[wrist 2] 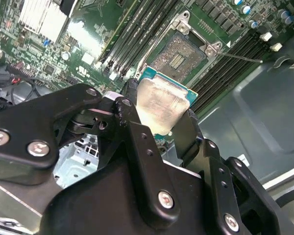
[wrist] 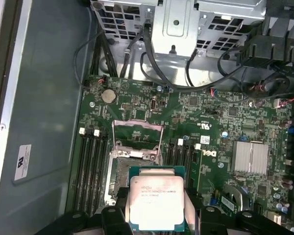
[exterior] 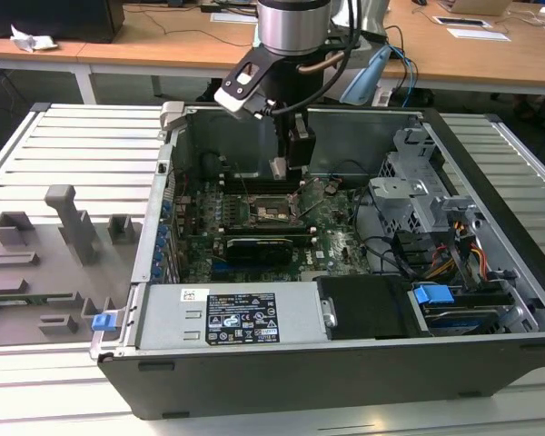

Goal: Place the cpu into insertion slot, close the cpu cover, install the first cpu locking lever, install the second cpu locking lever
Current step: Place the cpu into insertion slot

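Slatted grey desk (exterior: 73, 136) carries an open computer case (exterior: 345, 363); inside, the tool (wrist 2: 159, 115) clamps the cpu (wrist: 154, 200), fine print on its top, above the insertion slot (wrist 2: 179, 54), cpu cover (wrist: 136, 155) open.

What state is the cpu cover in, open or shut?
Open: in the first wrist view the cpu cover is flipped up off the insertion slot, its pins bare; the gripper holds the cpu.

You see a table (exterior: 73, 136) with a top of grey metal slats. An open computer case (exterior: 345, 363) lies on its middle. Beside the case, toward the table's edge at the exterior view's left, lies a grey fixture plate (exterior: 27, 272) with upright holders.
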You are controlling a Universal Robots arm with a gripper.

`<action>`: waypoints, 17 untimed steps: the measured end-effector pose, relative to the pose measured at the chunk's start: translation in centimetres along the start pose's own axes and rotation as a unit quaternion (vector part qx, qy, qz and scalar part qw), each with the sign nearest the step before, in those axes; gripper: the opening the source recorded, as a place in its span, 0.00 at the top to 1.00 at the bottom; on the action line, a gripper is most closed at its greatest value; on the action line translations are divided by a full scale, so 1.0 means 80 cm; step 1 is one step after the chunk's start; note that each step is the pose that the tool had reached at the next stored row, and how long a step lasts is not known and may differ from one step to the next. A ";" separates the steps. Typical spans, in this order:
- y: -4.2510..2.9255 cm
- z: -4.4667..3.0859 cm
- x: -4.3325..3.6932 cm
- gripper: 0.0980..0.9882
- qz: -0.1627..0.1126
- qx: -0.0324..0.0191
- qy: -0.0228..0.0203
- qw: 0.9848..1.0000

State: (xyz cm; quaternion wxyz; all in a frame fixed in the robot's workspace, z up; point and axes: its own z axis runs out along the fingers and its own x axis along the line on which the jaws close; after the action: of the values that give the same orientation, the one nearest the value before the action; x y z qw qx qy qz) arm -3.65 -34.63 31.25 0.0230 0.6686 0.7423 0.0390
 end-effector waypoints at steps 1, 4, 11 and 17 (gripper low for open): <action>-0.0007 0.0016 0.000 0.52 0.002 0.000 0.000 1.000; -0.0032 0.0099 0.001 0.52 0.006 0.000 0.000 1.000; -0.0103 0.0207 0.001 0.52 0.007 0.001 -0.001 1.000; -0.0128 0.0346 0.008 0.52 0.016 0.005 -0.001 1.000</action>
State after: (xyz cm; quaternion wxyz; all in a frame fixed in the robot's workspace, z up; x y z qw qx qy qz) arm -4.49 -34.04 28.41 0.0196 0.6808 0.7314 0.0347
